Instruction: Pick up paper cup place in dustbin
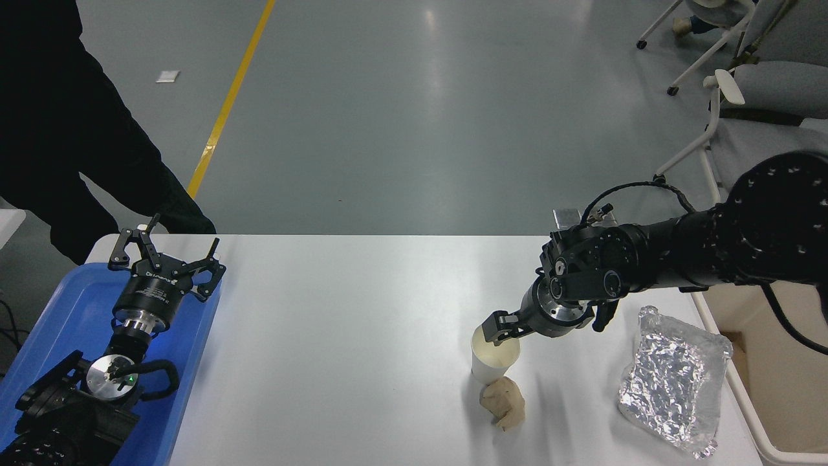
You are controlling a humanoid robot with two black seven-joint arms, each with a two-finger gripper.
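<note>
Paper cup point(493, 359) stands upright on the white table point(349, 336), right of centre in the lower half of the frame, its cream inside showing. Nearest the camera, a crumpled tan paper wad point(503, 402) lies touching the cup's base on its lower side, and a crinkled silver foil bag point(673, 378) rests flat toward the lower right, well apart from the cup. At the lower left the left arm is parked over a blue tray point(52, 323), its left gripper point(165, 259) pointing away from the camera with its fingers spread apart. The right arm comes in from the right edge and slants down to the cup; the right gripper point(501, 329) sits at the cup's far rim, with one black finger point(493, 325) lying over the rim at the mouth, while the other finger shows to the right of the wrist, away from the cup, so the pincer is apart, not clamped on the cup. The dustbin point(731, 382) shows as a beige rim and wall at the right edge, beside the foil bag and partly covered by the arm. Farther off, a person in black point(71, 136) stands at the upper left beyond the table's corner, near a yellow floor line point(226, 110), and a white chair frame point(705, 123) stands at the upper right.
</note>
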